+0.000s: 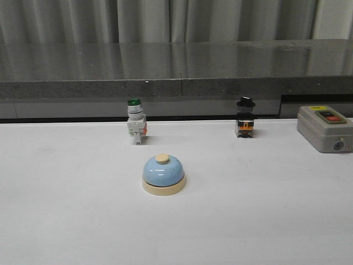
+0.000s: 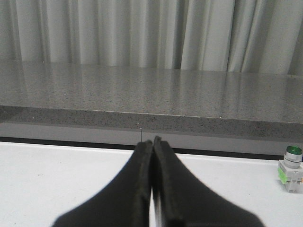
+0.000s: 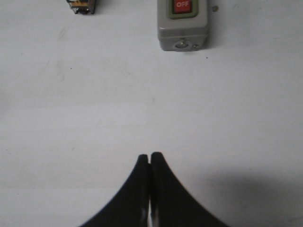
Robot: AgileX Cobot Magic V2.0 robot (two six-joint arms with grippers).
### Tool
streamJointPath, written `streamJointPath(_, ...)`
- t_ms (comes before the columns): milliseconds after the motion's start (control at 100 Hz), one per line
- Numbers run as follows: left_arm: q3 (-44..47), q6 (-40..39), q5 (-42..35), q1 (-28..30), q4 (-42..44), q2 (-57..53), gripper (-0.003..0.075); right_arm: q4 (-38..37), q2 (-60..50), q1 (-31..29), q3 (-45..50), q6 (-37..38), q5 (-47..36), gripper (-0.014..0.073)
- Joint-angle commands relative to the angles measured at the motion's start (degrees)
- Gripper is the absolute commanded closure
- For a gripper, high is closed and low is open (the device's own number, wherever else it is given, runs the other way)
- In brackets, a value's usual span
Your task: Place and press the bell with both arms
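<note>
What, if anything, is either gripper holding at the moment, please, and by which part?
Nothing is held. The left gripper and right gripper are both shut on nothing, and the bell sits untouched on the table.

Bell (image 1: 163,174) mid-table (image 1: 66,221), two switches behind, box (image 1: 325,128) far right, its front nearer than both switches

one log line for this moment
bell: on table, untouched | left hand: shut, empty | right hand: shut, empty | press: not yet done

Closed right pincer (image 3: 150,157) above white table (image 3: 94,118), facing grey box (image 3: 183,23)
</note>
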Motion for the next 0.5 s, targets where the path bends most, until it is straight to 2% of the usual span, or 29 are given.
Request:
streamJointPath(0, -1.6, -0.1, -4.6, -0.1, -0.5, -1.2, 0.0739, -0.2, -6.2, -1.1, 1.8, 0.1, -3.9, 0.0662)
streamJointPath(490, -1.6, -0.1, -4.6, -0.1, -0.5, -1.2, 0.0739, -0.2, -39.6, -1.1, 24.3, 0.1, -16.3, 0.0662)
